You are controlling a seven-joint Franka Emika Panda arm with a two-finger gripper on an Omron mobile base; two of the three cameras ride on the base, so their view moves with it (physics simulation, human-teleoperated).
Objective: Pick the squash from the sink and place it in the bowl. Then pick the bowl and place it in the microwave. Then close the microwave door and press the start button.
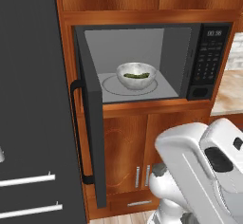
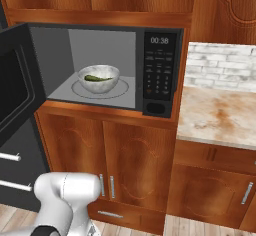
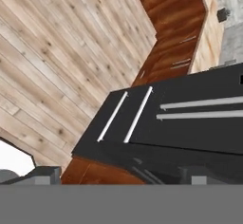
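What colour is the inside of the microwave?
Light grey; the microwave interior shows best in the right base view.

The bowl [image 1: 136, 75] looks like polished metal — shiny silver-grey with a whitish inside — and holds the matt green squash [image 1: 135, 76]. The microwave [image 2: 159, 70] has a black plastic-looking shell and a smooth, dull light grey interior. Around it the cabinets [image 2: 135, 160] are glossy reddish wood with brushed metal handles. The desk [image 2: 220, 115] looks like mottled polished stone; the floor [image 3: 57, 52] is pale, grainy wood planks.
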